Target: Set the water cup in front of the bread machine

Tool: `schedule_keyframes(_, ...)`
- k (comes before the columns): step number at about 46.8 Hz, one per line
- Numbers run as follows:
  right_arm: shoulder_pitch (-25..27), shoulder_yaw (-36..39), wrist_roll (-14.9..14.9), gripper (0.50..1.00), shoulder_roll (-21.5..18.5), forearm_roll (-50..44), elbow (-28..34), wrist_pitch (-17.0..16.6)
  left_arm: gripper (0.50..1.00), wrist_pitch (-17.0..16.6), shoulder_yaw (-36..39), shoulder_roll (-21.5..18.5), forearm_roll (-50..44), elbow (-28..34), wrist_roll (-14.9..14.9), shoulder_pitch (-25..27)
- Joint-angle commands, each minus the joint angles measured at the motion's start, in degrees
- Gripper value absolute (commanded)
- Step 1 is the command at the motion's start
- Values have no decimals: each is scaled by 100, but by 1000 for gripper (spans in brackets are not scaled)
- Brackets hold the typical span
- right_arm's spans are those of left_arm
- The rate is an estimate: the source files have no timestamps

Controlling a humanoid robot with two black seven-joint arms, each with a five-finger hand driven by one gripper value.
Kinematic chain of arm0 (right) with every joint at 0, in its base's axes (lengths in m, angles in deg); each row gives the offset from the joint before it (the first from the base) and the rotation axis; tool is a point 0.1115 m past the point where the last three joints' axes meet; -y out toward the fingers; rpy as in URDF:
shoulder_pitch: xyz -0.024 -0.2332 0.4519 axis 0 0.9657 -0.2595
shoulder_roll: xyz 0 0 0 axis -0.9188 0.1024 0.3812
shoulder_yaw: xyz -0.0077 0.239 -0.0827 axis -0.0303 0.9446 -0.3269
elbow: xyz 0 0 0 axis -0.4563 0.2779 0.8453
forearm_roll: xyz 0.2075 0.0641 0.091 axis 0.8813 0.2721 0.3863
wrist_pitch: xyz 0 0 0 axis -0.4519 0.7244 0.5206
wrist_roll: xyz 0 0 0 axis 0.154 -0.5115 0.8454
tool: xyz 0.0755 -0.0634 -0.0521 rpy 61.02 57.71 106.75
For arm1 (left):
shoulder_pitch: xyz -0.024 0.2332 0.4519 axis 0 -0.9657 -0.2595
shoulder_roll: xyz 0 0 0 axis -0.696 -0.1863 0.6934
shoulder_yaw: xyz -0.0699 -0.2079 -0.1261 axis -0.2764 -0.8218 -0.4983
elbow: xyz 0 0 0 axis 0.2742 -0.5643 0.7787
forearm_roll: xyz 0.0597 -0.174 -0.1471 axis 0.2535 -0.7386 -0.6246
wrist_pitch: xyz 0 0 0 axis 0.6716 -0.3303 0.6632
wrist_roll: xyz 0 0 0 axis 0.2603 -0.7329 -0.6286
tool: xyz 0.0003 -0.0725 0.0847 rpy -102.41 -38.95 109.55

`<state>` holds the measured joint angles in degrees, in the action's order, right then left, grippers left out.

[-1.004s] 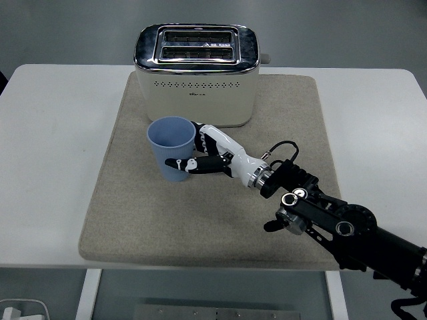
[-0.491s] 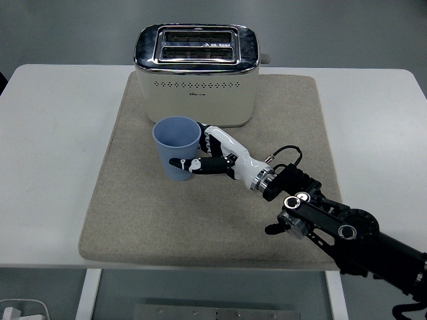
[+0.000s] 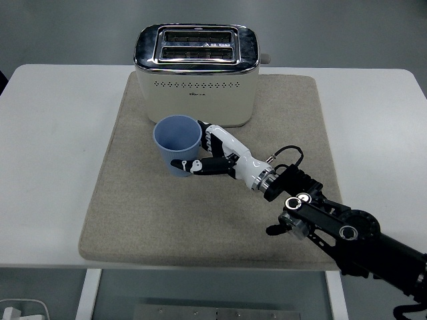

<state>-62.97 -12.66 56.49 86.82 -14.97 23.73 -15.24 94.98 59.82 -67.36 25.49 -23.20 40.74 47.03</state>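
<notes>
A light blue water cup [image 3: 177, 142] stands upright on the beige mat [image 3: 120, 200], just in front of the cream and chrome toaster [image 3: 196, 73]. My right hand [image 3: 208, 155] comes in from the lower right and is wrapped around the cup's right side, thumb across the front near its base and fingers behind it. The cup's base looks to be on or just above the mat. The left arm is not in view.
The mat covers the middle of the white table [image 3: 47, 147]. My right forearm [image 3: 333, 227] lies over the mat's lower right part. A white object [image 3: 20, 310] shows below the table edge at the bottom left.
My right hand has carried the cup a little to the right, closer to the toaster's front. The grasp has stayed the same.
</notes>
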Motion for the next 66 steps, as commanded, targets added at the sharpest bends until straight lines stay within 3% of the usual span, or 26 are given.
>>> schedule_keyframes(1,-1,0,-2,924,0,0,1,0,1000,0,0,0,0,0,0,0)
schedule_keyframes(34,-62,0,-2,924,62,8,1,-9,1000,0,0,0,0,0,0,0)
schedule_keyframes(66,-71,131,-2,924,430,26,-262,-36,1000,0,0,0,0,0,0,0)
